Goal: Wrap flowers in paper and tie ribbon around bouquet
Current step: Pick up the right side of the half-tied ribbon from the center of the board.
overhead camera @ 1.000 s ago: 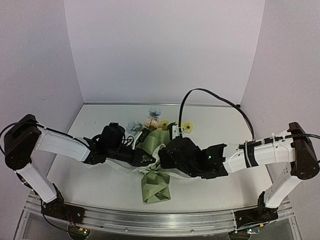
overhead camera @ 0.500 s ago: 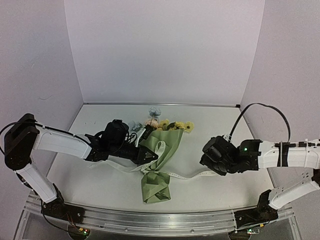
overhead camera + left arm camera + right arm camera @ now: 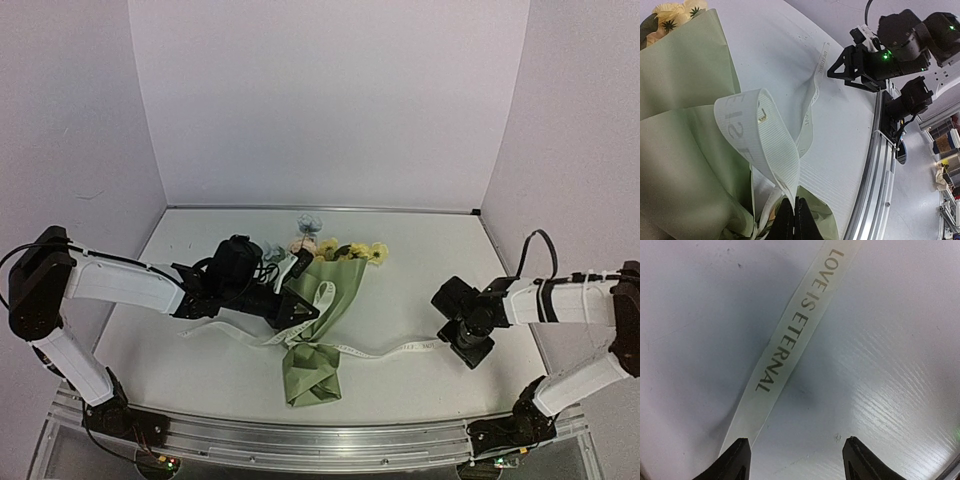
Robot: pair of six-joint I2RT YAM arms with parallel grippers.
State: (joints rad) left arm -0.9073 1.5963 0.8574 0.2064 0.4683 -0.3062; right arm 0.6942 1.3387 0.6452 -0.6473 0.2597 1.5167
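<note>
The counter (image 3: 430, 250) is smooth & nothing pins the bouquet (image 3: 330, 295) to it. The bouquet lies on its side mid-counter, wide rim toward the far wall, narrow end toward the arms, so a hard tug could drag or spin the whole thing instead of tightening anything. The paper (image 3: 312, 372) looks only loosely folded at the narrow end w/ no knot visible, so I'd judge the tie not done yet. If the wrap slackens, the cone may spring open & the flowers (image 3: 340, 248) could slide out at the rim. The ribbon (image 3: 385, 350) is the main worry: one stretch stands as a loose loop over the paper near the waist, and a long tail runs flat across the counter to the right, lettering up. The left claw (image 3: 794, 220) is pressed together, pinching the ribbon at the base of that loop, right against the paper. If that pinch slips the loop collapses, & if it has caught paper too, a pull may crease or tear it. The right claw (image 3: 797, 460) is spread, low over the tail, holding nothing. In its wrist view the ribbon runs toward one fingertip, not thru the middle of the gap, so a straight close could miss or nip just the edge. Thin flat ribbon on a slick counter is also hard to get under, so the tips may scrape & push it away.
</note>
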